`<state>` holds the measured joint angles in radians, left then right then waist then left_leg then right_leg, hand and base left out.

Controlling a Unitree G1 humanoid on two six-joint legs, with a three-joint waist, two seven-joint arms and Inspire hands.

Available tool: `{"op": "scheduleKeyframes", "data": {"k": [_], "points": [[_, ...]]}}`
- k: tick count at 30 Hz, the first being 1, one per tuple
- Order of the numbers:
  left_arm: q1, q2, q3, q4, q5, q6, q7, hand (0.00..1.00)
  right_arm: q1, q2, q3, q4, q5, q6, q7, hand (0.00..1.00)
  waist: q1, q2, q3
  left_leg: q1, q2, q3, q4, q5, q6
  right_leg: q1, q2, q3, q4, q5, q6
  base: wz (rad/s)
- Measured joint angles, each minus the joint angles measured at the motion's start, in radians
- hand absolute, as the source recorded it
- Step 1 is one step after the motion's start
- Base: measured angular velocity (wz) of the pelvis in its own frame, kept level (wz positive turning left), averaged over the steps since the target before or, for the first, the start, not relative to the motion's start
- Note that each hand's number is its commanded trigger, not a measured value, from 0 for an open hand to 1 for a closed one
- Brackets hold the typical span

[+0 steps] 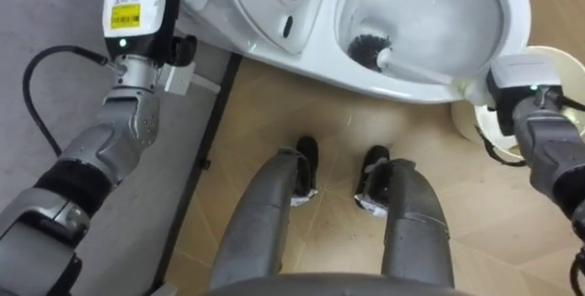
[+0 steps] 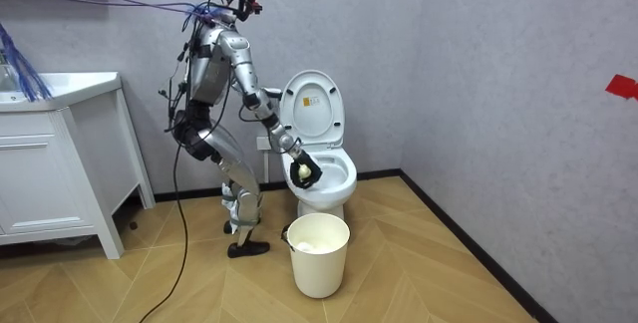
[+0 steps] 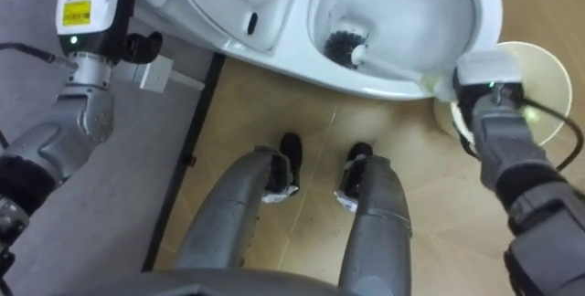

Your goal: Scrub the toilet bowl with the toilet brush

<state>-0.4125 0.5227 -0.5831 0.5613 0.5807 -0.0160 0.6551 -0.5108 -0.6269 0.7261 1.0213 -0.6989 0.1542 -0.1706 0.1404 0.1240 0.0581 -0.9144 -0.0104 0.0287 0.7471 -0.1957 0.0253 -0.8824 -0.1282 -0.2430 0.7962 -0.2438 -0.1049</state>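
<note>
I stand close before the white toilet [image 1: 512, 13], whose seat and lid [image 1: 265, 4] are raised. The toilet brush's dark head [image 1: 368, 49] rests inside the bowl on its left wall. Its white handle [image 1: 420, 70] runs right over the rim into my right hand [image 1: 514, 84], which is closed on the handle's end at the bowl's right edge. In the room view that hand [image 2: 304, 171] sits at the bowl's near rim. My left hand [image 1: 137, 8] is raised at the left beside the lid, its fingers cut off by the top edge.
A white bucket [image 1: 548, 68] stands on the wood floor at my right, just behind the right hand; the room view has it [image 2: 318, 248] in front of the toilet. A grey wall with a dark skirting [image 1: 206, 159] runs along my left. A white cabinet [image 2: 60, 163] stands behind me.
</note>
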Motion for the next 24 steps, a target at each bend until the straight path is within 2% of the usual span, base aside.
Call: {"op": "scheduleKeyframes", "data": {"k": [1,2,3,5,8,10,12,17,21,24], "points": [[-0.012,0.0,-0.01,0.0,0.001,0.003,0.004,0.0,-0.027,-0.003,0.006,0.019,0.054,-0.01,0.0,1.0,0.004,-0.004,0.0027,-0.005,-0.006,-0.001,-0.004,0.005,0.002,-0.009,-0.011,-0.002,0.009,-0.001,0.0,0.13],[-0.018,0.003,-0.011,-0.001,0.003,0.003,0.006,0.0,-0.046,0.007,-0.001,0.044,0.143,-0.024,-0.001,1.0,0.003,-0.017,0.0056,-0.007,-0.015,0.004,-0.01,0.01,0.002,-0.021,-0.016,0.008,0.019,-0.004,0.003,0.14],[-0.019,0.005,-0.011,0.001,0.005,0.003,0.009,0.0,-0.058,0.021,-0.007,0.06,0.186,-0.031,-0.001,1.0,0.002,-0.025,0.0051,-0.01,-0.02,0.007,-0.012,0.012,0.002,-0.028,-0.016,0.013,0.024,-0.006,0.004,0.11],[-0.028,0.006,-0.008,0.003,0.023,0.007,0.034,0.0,-0.087,0.071,-0.037,0.096,0.365,-0.035,-0.001,1.0,-0.001,-0.046,0.0119,-0.016,-0.023,0.009,-0.013,0.016,0.004,-0.037,-0.023,0.012,0.035,-0.01,0.0,0.07],[-0.041,0.006,-0.008,0.004,0.056,0.016,0.059,0.0,-0.119,0.113,-0.087,0.138,0.523,-0.041,-0.003,1.0,-0.006,-0.061,0.0198,-0.026,-0.023,0.009,-0.007,0.019,0.006,-0.046,-0.026,0.011,0.046,-0.016,0.001,0.11],[-0.041,0.005,-0.008,0.004,0.073,0.028,0.064,0.0,-0.127,0.119,-0.093,0.146,0.58,-0.041,-0.009,1.0,-0.013,-0.063,0.0214,-0.027,-0.027,0.008,-0.001,0.018,0.007,-0.045,-0.029,0.011,0.052,-0.021,0.004,0.08],[-0.041,0.006,-0.009,0.004,0.085,0.038,0.071,0.0,-0.127,0.118,-0.094,0.146,0.596,-0.043,-0.014,1.0,-0.028,-0.064,0.0216,-0.032,-0.037,-0.004,0.003,0.018,0.006,-0.045,-0.034,0.008,0.058,-0.025,0.008,0.11],[-0.058,0.003,-0.01,0.003,0.093,0.054,0.078,0.0,-0.127,0.116,-0.121,0.146,0.588,-0.047,-0.011,1.0,-0.045,-0.072,0.021,-0.05,-0.039,-0.006,0.017,0.02,0.011,-0.06,-0.046,0.003,0.071,-0.025,0.013,0.05],[-0.057,-0.007,0.005,0.009,0.144,0.077,0.06,0.0,-0.122,0.115,-0.161,0.151,0.479,-0.051,0.002,1.0,-0.052,-0.071,0.0208,-0.043,-0.04,-0.002,0.019,0.022,0.014,-0.054,-0.049,0.005,0.073,-0.023,0.016,0.0],[-0.057,-0.011,0.01,0.01,0.156,0.084,0.034,0.0,-0.1,0.112,-0.157,0.151,0.374,-0.054,0.018,1.0,-0.049,-0.068,0.0197,-0.033,-0.039,-0.003,0.019,0.021,0.015,-0.04,-0.045,0.0,0.066,-0.027,0.024,-0.01]]}}
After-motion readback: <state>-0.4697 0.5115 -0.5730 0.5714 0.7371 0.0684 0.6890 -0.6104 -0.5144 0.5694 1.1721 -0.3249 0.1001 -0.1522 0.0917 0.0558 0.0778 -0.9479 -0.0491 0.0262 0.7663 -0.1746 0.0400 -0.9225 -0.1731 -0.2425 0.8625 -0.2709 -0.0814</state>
